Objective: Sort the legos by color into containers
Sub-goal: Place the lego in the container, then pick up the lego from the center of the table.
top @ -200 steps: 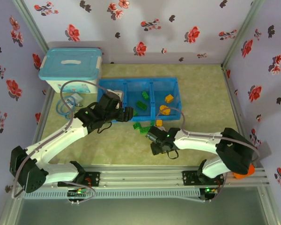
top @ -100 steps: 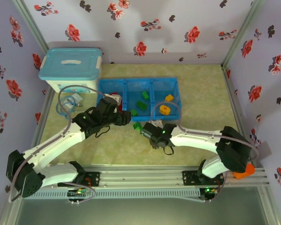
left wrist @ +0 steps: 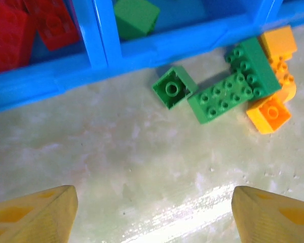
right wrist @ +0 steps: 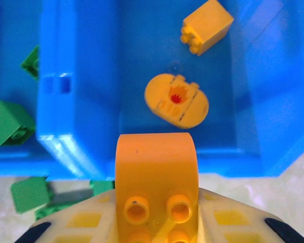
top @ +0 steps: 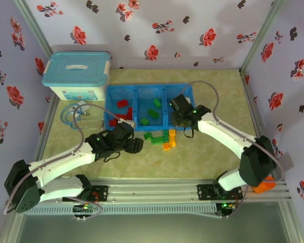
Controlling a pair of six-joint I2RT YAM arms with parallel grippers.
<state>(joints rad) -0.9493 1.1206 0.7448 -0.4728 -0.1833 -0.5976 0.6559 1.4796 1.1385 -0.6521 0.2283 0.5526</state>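
While my right tool [right wrist: 157, 218] is pressed onto an orange arched brick [right wrist: 156, 162], studs facing the wrist camera, it hangs at the near lip of the blue tray [top: 149, 86], over the compartment at its 3 o'clock end. From the wrist, that compartment lies at 12 o'clock of the brick and already holds a round orange piece [right wrist: 176, 101] and a yellow cube [right wrist: 206, 25], so the colour matches.

The brick seems to overlap the tray's near wall [right wrist: 66, 101]. To drop it well, I judge I should carry it a little further toward 12 o'clock until it is wholly over the blue floor, lower it close, then part the fingers slowly so it neither bounces out nor hops into the green compartment at 9 o'clock.

My left tool [left wrist: 152, 217] is spread and empty above the bare surface [left wrist: 142, 152]. At its 1 o'clock, just outside the tray, loose bricks [top: 159, 137] wait: a small green one [left wrist: 173, 87], a larger green one [left wrist: 233, 86] and an orange one [left wrist: 271, 109] touching it
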